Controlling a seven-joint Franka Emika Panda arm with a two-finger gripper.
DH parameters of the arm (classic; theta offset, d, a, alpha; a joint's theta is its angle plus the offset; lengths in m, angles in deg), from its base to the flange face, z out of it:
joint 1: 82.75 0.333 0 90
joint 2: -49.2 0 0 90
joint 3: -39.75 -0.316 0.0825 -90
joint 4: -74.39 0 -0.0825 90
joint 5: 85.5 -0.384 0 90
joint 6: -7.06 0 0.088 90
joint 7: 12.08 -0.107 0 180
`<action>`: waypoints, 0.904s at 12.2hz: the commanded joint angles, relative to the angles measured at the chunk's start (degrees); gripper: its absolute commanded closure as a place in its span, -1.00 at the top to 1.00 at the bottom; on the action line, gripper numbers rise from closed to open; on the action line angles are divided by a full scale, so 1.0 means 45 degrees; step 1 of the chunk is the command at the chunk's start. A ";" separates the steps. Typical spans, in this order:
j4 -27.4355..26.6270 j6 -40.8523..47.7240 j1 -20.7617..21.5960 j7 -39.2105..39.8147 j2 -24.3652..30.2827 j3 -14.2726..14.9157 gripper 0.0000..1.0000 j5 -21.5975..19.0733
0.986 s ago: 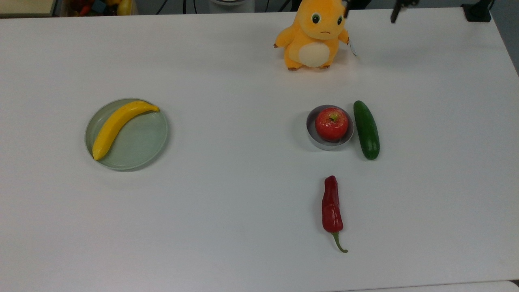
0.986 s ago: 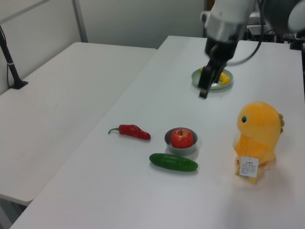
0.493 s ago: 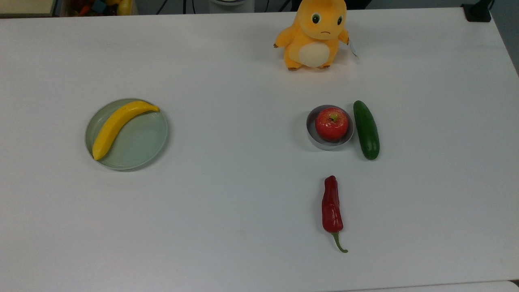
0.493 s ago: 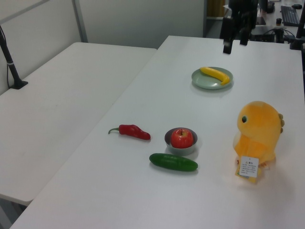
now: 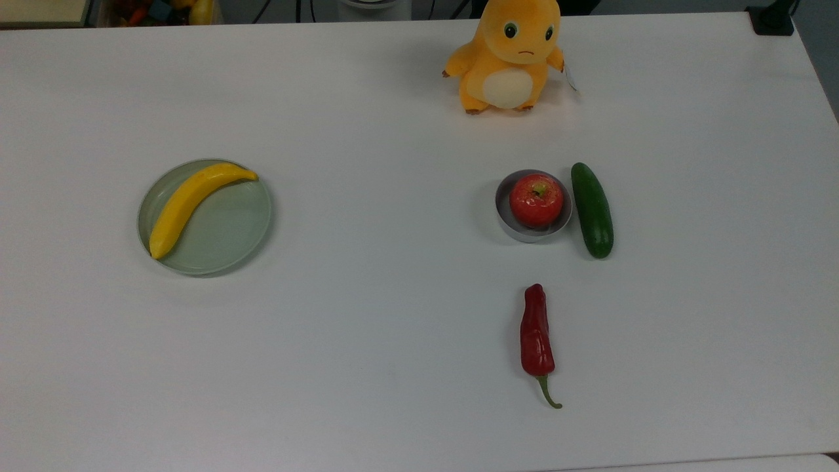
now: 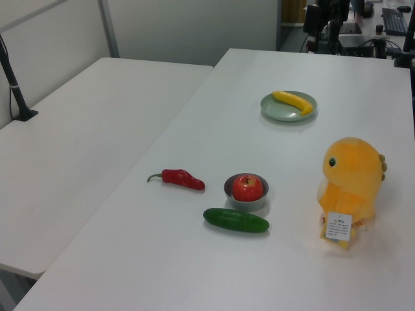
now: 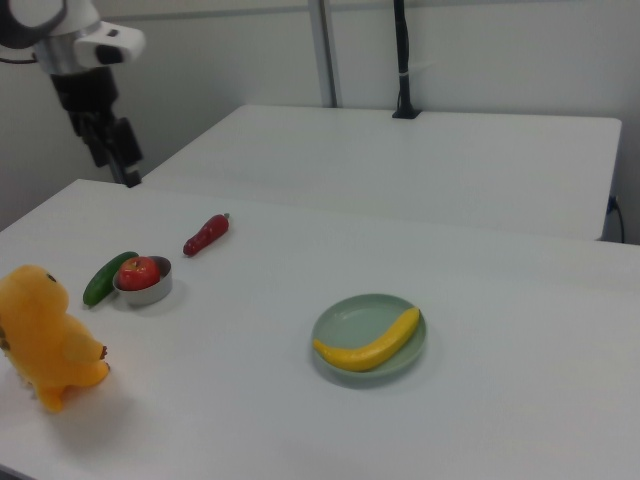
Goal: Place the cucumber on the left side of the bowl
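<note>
The dark green cucumber [image 5: 592,210] lies flat on the white table, close against the top view's right side of the small grey bowl [image 5: 503,219]. A red apple [image 5: 536,200] sits in the bowl. In the left view the cucumber [image 6: 236,220] lies in front of the bowl [image 6: 247,204]. In the right view the cucumber [image 7: 108,277] is on the right view's left of the bowl [image 7: 146,294]. My gripper [image 7: 115,155] hangs high above the table, far from both, with nothing between its fingers. In the left view the gripper [image 6: 322,26] is at the top edge, open.
A red chili pepper [image 5: 536,331] lies below the bowl in the top view. An orange plush toy [image 5: 508,56] stands at the far edge. A pale green plate [image 5: 229,242] holding a banana [image 5: 190,203] sits on the top view's left.
The gripper has risen and drawn back: it left the top view's upper edge and, in the left view, went from over the plate to the top edge. The objects have not moved.
</note>
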 commanded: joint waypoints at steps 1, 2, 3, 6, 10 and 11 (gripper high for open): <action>-0.0267 -0.0800 0.0449 0.2199 -0.0176 0.1207 1.00 -0.0268; -0.0268 -0.0821 0.0585 0.2687 -0.0274 0.1501 1.00 -0.0287; -0.0248 -0.0821 0.0664 0.3292 -0.0295 0.1581 1.00 -0.0288; -0.0248 -0.0860 0.0684 0.4758 -0.0470 0.1602 1.00 -0.0171; -0.0287 -0.1153 0.0684 0.6344 -0.0685 0.1719 1.00 -0.0112; -0.0287 -0.1172 0.0684 0.6248 -0.0685 0.1719 1.00 -0.0093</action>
